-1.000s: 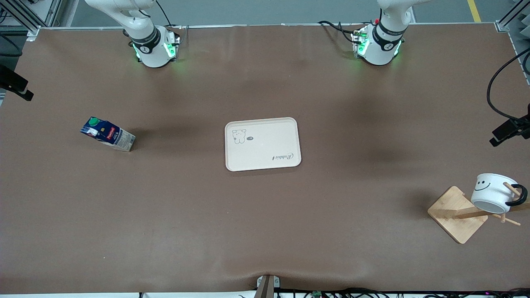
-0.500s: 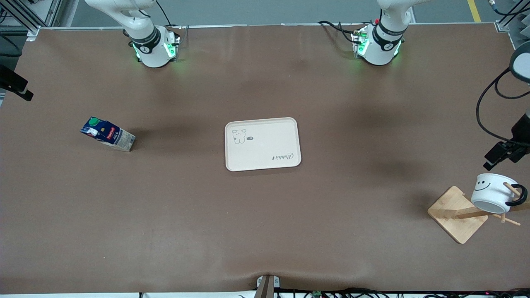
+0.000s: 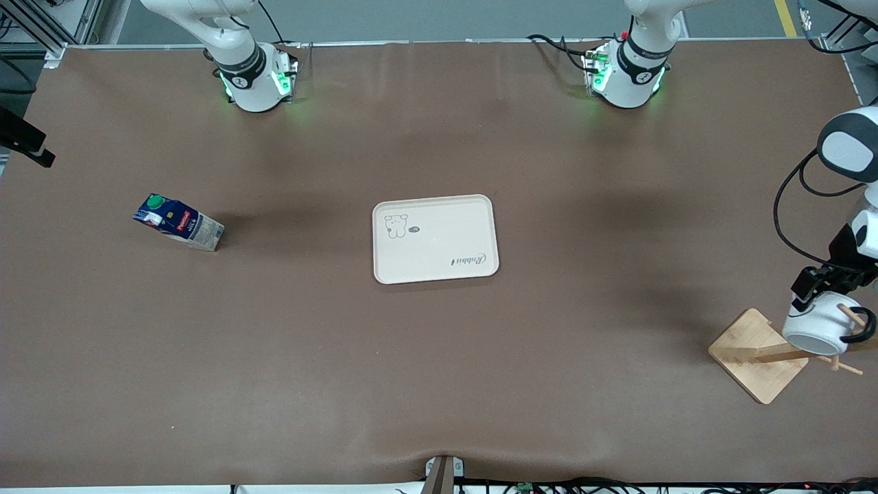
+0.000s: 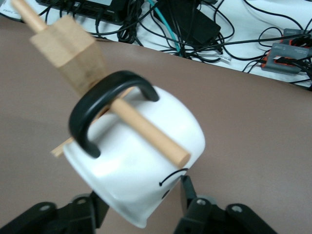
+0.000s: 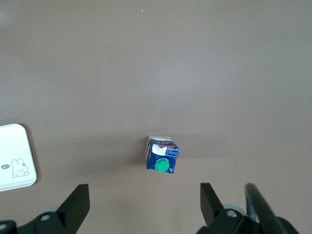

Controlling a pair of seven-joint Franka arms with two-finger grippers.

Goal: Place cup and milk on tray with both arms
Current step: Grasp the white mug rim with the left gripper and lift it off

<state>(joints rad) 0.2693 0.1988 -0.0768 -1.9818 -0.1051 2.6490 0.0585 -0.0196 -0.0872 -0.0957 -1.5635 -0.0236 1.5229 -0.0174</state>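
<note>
The left claw (image 3: 820, 296) is straddling the cup (image 3: 822, 327), 1 finger on each side of the white body; the jaws are standing at the cup's walls, but whether they are pressing on it cannot be told. The cup is hanging by its black handle (image 4: 100, 109) on a wooden peg (image 4: 146, 132) of the rack (image 3: 758, 353), at the left arm's end of the bench (image 3: 439, 357), nearer to the front camera than the tray (image 3: 435, 238).

The right claw (image 5: 145, 204) is hanging with fingers spread wide over the milk (image 3: 178, 222), holding nothing. The milk is standing toward the right arm's end of the bench, well apart from the tray, which is carrying neither task item.

Risks, as judged from this arrangement:
1. The peg is passing through the handle, so a lift off the peg's line is likely to catch the handle and drag or tip the rack.
2. The cup is hanging tilted and its wall is smooth and curved, so a weak pinch may be letting it rotate or slip.
3. The milk is narrow, and a descent off centre may be knocking it over.

Legible marks: the script word "Rabbit" (image 3: 468, 260) and a small rabbit drawing (image 3: 396, 226) on the tray; part of a black drawn line on the cup. The milk is bearing a red label (image 3: 183, 219) and a green cap (image 5: 162, 165); its lettering is too small to read.
</note>
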